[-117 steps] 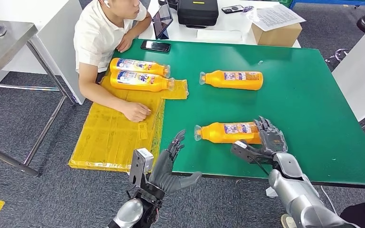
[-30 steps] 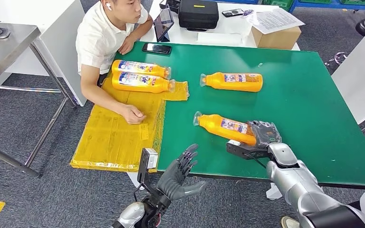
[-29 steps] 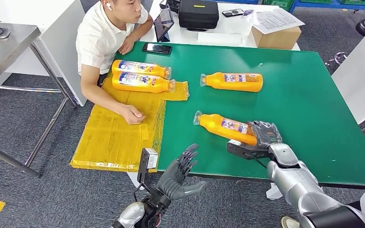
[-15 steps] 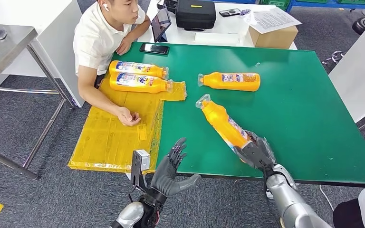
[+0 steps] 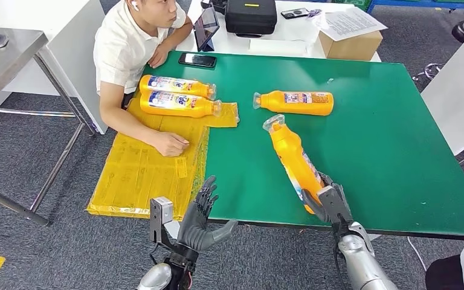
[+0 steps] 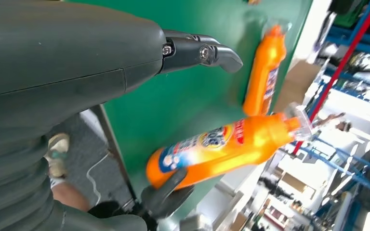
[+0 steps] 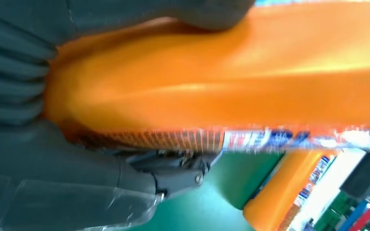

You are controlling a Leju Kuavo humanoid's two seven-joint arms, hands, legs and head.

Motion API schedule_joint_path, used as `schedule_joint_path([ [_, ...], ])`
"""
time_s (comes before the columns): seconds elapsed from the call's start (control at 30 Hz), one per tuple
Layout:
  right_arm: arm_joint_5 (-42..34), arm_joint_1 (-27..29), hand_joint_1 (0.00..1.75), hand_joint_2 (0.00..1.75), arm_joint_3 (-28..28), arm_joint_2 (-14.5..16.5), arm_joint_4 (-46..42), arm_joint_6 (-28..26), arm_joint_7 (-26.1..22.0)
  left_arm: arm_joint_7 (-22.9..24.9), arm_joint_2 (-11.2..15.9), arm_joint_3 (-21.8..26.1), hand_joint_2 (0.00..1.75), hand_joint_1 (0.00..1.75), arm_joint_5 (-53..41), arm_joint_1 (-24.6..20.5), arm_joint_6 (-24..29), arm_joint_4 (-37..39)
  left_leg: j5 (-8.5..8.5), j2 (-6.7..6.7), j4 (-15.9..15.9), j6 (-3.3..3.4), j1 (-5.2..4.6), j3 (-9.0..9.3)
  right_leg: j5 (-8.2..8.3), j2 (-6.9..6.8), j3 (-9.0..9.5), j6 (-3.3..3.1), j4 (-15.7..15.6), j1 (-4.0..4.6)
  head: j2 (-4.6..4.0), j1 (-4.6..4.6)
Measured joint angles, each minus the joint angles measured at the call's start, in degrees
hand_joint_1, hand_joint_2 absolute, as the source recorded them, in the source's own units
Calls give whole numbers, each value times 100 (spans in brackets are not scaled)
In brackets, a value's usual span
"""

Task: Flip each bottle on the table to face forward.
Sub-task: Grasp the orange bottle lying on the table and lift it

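right robot hand (image 5: 331,202) gripping bottle (image 5: 292,158) base

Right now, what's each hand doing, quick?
Left hand: open, holding nothing, off the table's near edge.
Right hand: grips the base of the orange bottle.

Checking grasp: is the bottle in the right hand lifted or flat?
Lifted: right hand grips the bottle base, cap end raised above the table.
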Motion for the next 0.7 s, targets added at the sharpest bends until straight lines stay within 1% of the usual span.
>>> schedule_joint_path([
  [0.07,-148,118,175,175,134,-14,-245,-50,3,-66,0,57,175,0,-103,-9,52,-1,1,-4,0,0,0,-12,0,-2,-10,0,1,0,0,0],
  [0.13,-261,206,175,175,332,-12,-542,-24,5,-116,0,126,175,0,-168,-93,-28,96,4,-9,0,-1,0,-23,1,-3,-21,0,2,0,0,0],
  [0.27,-290,246,175,175,907,42,-1123,105,5,-264,-28,231,175,0,-357,-465,-375,507,11,-11,0,-3,1,-30,2,-4,-31,-1,4,0,0,0],
  [0.4,-265,243,175,175,1545,112,-1548,323,6,-268,-149,251,175,0,-554,-772,-709,833,12,-11,0,-4,1,-34,2,-5,-33,0,5,0,0,0],
  [0.53,-246,241,175,175,2120,136,-1799,465,10,-208,-255,274,175,0,-551,-922,-902,1004,12,-17,0,-4,1,-45,1,-10,-41,0,5,0,0,1],
  [0.7,-285,243,175,175,2420,128,-1936,527,10,-140,-290,296,175,0,-451,-995,-1005,1111,12,-17,0,-4,-1,-58,1,-10,-53,0,4,-1,0,1],
])
